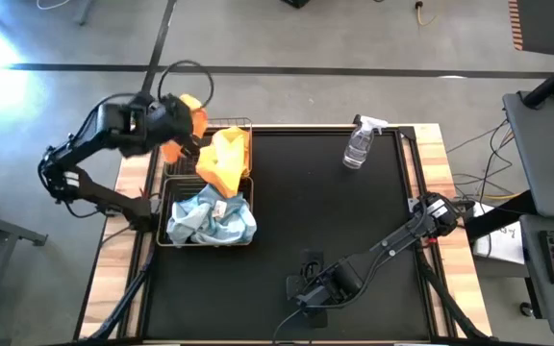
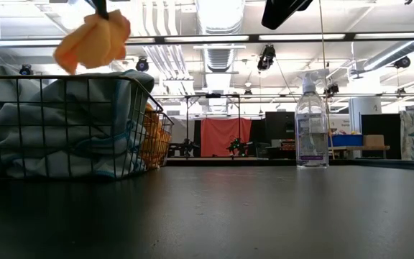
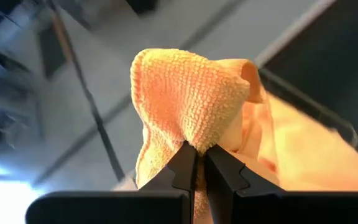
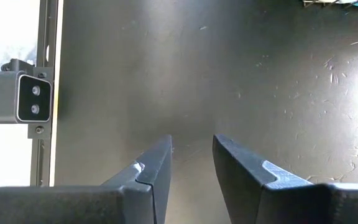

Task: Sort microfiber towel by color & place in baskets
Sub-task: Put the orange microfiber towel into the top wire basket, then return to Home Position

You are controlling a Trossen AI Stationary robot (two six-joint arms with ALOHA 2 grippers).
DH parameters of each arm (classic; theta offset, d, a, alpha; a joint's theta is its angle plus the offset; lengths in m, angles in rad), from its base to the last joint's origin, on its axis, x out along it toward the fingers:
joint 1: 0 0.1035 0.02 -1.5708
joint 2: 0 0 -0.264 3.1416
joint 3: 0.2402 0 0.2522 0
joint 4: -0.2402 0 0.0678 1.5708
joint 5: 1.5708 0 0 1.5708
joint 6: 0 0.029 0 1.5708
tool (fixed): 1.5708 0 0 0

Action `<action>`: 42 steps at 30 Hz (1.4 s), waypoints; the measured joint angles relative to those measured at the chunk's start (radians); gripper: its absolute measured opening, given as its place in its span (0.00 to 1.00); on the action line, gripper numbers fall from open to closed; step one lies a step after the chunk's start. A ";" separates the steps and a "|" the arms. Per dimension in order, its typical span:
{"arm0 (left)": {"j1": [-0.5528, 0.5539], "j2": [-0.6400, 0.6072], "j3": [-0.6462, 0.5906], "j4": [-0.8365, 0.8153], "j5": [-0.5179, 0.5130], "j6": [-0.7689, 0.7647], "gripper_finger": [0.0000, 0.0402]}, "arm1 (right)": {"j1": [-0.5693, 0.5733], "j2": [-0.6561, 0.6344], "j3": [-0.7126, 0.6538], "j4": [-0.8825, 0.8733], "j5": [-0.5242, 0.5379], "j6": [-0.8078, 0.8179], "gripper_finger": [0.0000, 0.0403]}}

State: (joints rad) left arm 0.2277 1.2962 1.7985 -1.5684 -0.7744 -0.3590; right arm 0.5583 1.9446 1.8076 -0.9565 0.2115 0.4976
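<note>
Dangling orange towel, bunched, nubby, claw-pinched.

Large open lab hall: exposed ceiling ducts, strip lights, floor cables, distant equipment benches.

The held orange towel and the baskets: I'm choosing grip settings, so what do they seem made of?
Orange towel: soft looped microfiber, judging by its nubby matte pile. Baskets: thin black wire mesh, probably coated metal, with an open grid.
</note>
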 joint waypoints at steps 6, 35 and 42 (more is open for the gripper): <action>0.157 0.048 -0.001 0.001 0.166 0.097 0.01 | 0.000 0.000 0.000 0.001 0.000 0.000 0.28; 0.260 0.262 -0.001 -0.002 0.450 0.260 0.33 | 0.005 0.000 0.000 0.003 0.000 0.027 0.28; 0.123 0.237 -0.001 -0.003 0.635 0.215 0.32 | 0.005 0.000 0.000 0.004 0.000 0.027 0.28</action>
State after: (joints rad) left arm 0.3511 1.5328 1.7973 -1.5710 -0.1394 -0.1437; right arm 0.5629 1.9446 1.8076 -0.9524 0.2116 0.5247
